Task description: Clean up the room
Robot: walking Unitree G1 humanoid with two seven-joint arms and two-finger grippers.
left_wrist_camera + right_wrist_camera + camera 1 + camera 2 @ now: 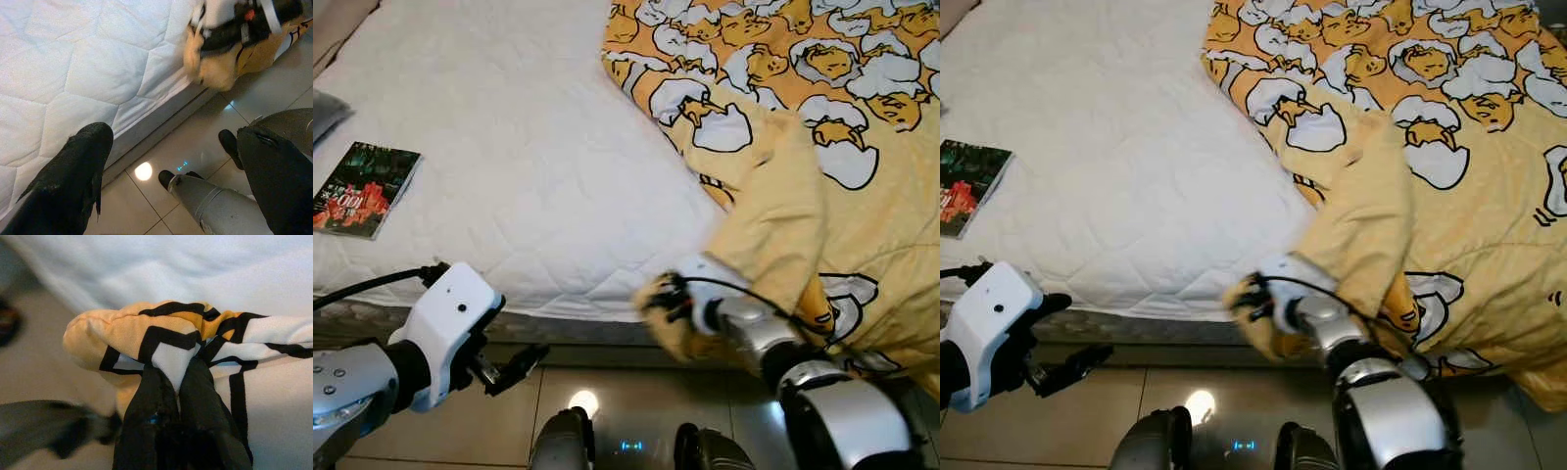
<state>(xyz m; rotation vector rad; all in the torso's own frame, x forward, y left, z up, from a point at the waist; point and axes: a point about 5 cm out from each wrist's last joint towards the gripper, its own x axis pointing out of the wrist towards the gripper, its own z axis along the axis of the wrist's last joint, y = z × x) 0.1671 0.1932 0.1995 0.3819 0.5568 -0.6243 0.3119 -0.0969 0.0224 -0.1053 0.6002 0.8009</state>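
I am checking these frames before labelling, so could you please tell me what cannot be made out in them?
- Book title: too small to read in the eye views.
- Grey thing at the bed's far left: cut off by the edge of the left eye view.
- Right gripper fingers: their tips are wrapped in yellow blanket in the head views.
- Blanket's far side: cut off by the top and right edges.
- Floor near the left gripper: partly hidden by the robot's legs.

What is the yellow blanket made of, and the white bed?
The blanket looks like soft, matte woven cloth: it folds and bunches where the right gripper pinches it. The bed top seems to be padded, quilted fabric, with stitched lines and puffy panels.
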